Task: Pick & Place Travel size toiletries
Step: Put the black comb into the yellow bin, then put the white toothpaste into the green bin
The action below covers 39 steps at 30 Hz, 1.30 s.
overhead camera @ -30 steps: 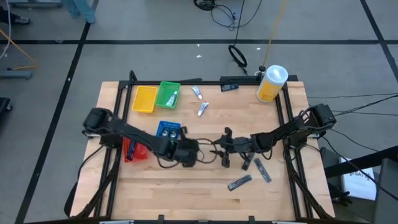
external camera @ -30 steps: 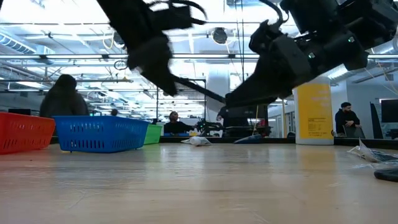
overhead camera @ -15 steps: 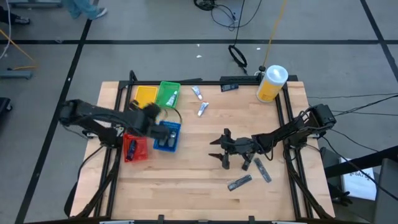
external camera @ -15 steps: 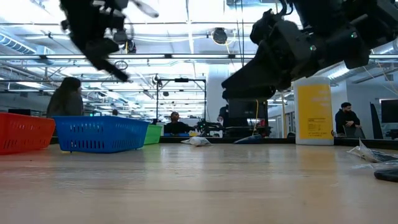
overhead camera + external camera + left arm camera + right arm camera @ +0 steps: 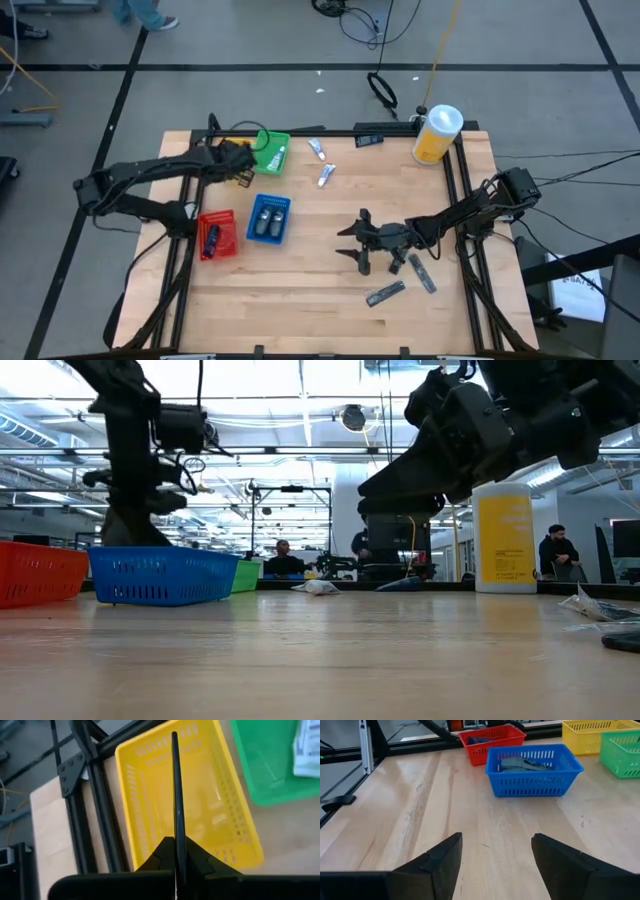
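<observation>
The left end effector [image 5: 240, 160] hangs over the yellow tray [image 5: 190, 795] at the far left of the tabletop [image 5: 330, 280], clenched on a thin dark flat piece [image 5: 176, 805] that stands edge-on between its fingers. The right end effector [image 5: 352, 245] hovers released mid-table, just beside dark toiletries [image 5: 385, 293]. White tubes [image 5: 322, 172] lie near the green tray [image 5: 268, 152], and more dark pieces sit in the blue tray [image 5: 268, 218].

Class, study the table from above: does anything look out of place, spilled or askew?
Nothing looks spilled or damaged. Several toiletries lie loose outside the trays: two small tubes near the green tray and dark pieces scattered at odd angles by the open right pincer. The left pincer hangs shut over the yellow tray.
</observation>
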Each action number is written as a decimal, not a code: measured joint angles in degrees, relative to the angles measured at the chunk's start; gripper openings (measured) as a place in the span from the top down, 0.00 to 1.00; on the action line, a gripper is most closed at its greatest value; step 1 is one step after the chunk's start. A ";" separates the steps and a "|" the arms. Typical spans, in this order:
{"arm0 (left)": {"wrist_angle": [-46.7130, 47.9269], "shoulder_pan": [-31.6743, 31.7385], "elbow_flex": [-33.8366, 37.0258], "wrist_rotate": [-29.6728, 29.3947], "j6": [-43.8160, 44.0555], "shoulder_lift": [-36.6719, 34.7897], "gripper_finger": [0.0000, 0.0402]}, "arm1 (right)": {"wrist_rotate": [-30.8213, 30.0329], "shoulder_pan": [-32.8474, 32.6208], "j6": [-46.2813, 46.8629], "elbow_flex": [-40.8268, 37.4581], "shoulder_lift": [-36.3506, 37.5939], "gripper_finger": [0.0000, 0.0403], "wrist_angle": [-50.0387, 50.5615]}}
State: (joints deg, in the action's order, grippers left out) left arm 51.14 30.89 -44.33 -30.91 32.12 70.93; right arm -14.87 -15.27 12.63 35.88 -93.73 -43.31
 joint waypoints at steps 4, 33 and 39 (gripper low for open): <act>-3.33 5.30 0.08 3.57 -2.93 1.50 0.96 | 0.00 0.00 -0.01 0.00 0.00 0.43 0.00; -7.98 5.49 0.10 11.89 -12.55 -4.47 0.43 | -0.02 0.00 -1.67 0.00 0.00 0.43 -0.15; -10.58 -1.42 0.10 11.36 -11.51 -15.07 0.41 | -0.02 0.00 -1.43 0.00 0.00 0.43 -0.19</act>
State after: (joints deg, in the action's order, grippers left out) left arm 40.56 29.47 -44.23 -19.55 20.61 55.86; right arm -14.90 -15.27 11.20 35.88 -93.73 -43.50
